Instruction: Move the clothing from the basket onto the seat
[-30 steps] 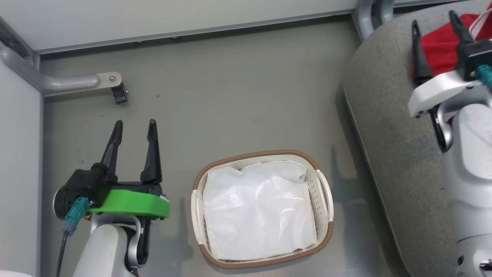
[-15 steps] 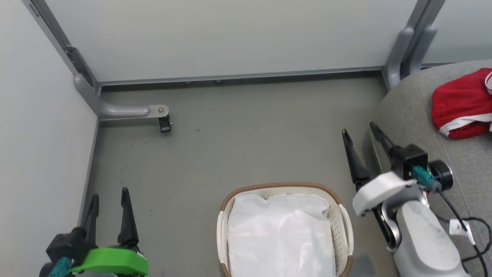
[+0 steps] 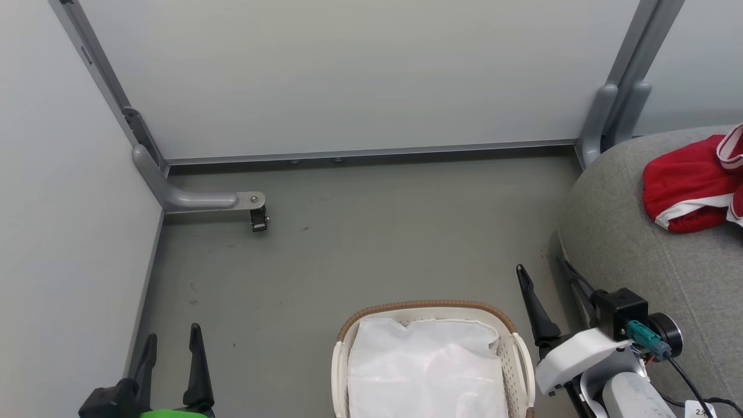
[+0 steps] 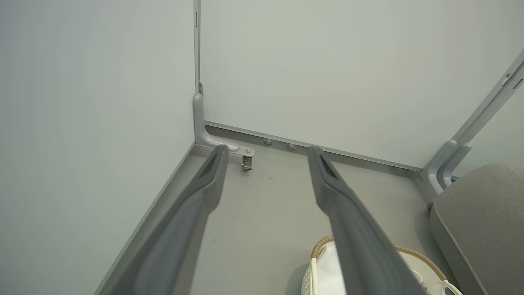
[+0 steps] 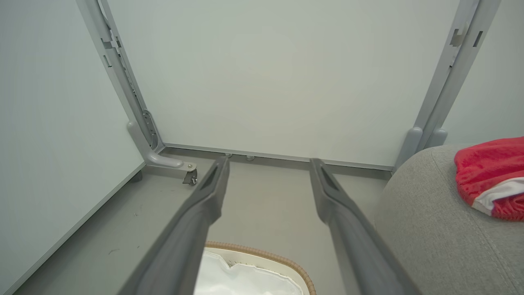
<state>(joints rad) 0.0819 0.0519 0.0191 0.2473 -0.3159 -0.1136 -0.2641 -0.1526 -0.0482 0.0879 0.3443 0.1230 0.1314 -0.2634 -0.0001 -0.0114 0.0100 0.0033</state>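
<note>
1. Enclosure. Pale wall panels on grey metal posts close the far and left sides of a grey floor.

2. Seat. The grey seat occupies the right side of the floor, with its rounded left edge facing the basket. Its broad, soft top makes it the receiving area.

3. Basket. The basket stands at the near edge of the floor, close to the seat's left edge. I judge this placement keeps the carry short. Inside it I see a white sheet and nothing red. I cannot tell whether anything lies under the sheet.

4. Clothing. The clothing, red with white bands, lies bunched on the seat top toward its far right edge. It is well apart from the basket and fully supported, so it should not slide off.

5. Grippers. My left gripper hangs over the floor's near left corner, fingers spread and empty. My right gripper hangs between the basket's right handle and the seat's left edge, fingers likewise spread and empty. Judgement: flanking the basket keeps its opening unobstructed for inspection.

6. Status. Transfer appears complete, unless something is under the sheet.

7. Minor item. A small caster under a post's foot stands near the far left corner, clear of both arms.
</note>
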